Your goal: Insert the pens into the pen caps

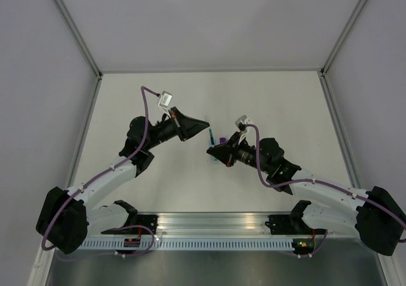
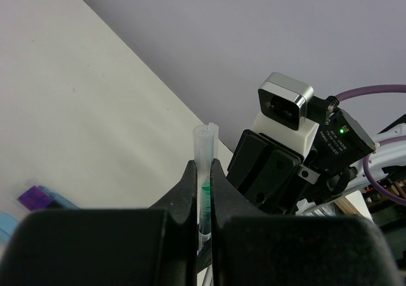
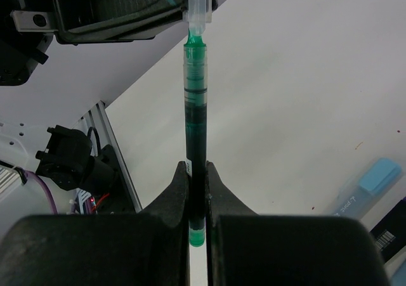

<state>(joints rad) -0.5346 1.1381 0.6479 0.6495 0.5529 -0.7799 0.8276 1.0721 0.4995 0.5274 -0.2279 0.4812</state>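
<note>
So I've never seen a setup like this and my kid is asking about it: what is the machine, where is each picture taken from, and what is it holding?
These are two robot arms fixed at the near edge of a white table, each ending in a two-finger gripper. One picture looks down from above and behind the arms. The other two come from small cameras on the wrists, so each shows its own black fingers at the bottom.

The left gripper is shut on a slim clear cap. The right gripper is shut on a thin green pen. In the right wrist picture the pen's tip is at the cap's mouth, just going in.

On the table lie other pieces: a purple one and a light blue marker. They are partly cut off, so I can't tell much more.
</note>
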